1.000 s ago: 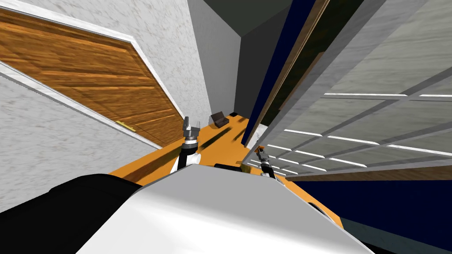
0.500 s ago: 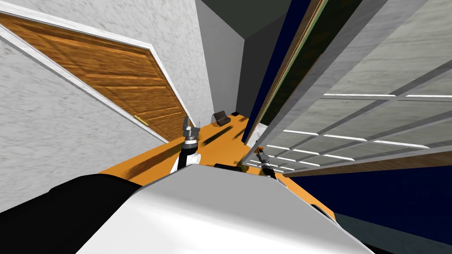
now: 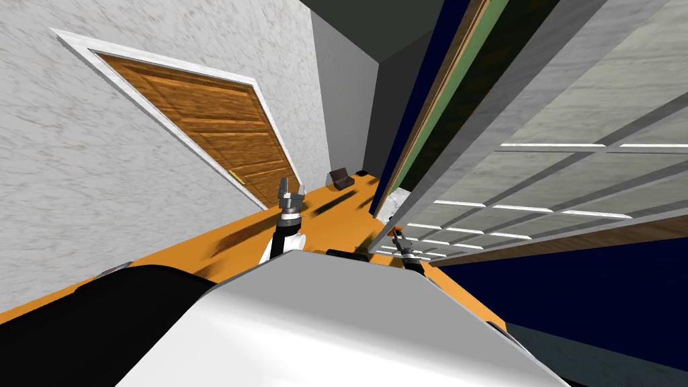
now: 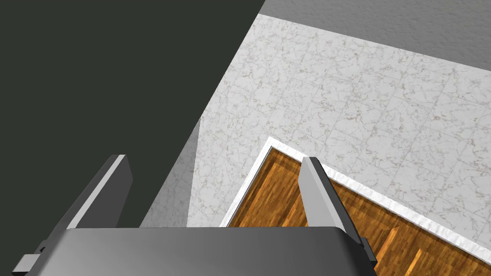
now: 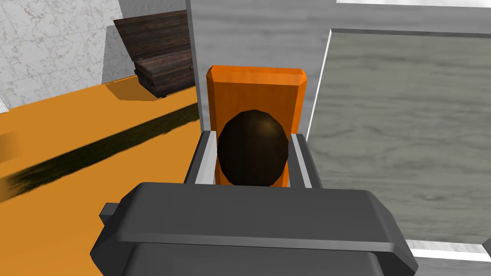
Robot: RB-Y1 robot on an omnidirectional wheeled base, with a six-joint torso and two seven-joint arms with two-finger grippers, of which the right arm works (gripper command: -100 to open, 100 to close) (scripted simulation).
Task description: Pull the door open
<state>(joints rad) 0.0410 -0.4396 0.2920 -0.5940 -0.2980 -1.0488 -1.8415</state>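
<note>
Meanwhile the right gripper is clamped on the dark round knob, its 2 fingers pressing the knob's sides in front of the orange backplate on the grey-framed door with frosted panes. Over the last 1 second the whole head view has swung, which is my own turning and not the room's. The brown plank door in the white marbled wall, well apart from the grey door across the orange floor, has slid toward the middle and looks smaller. Along the grey door's far edge a green strip has appeared and widened. I judge that the leaf is swinging off its frame, so the pull is under way but far from finished. The left gripper hangs open and idle, on the side away from the grey door.
</note>
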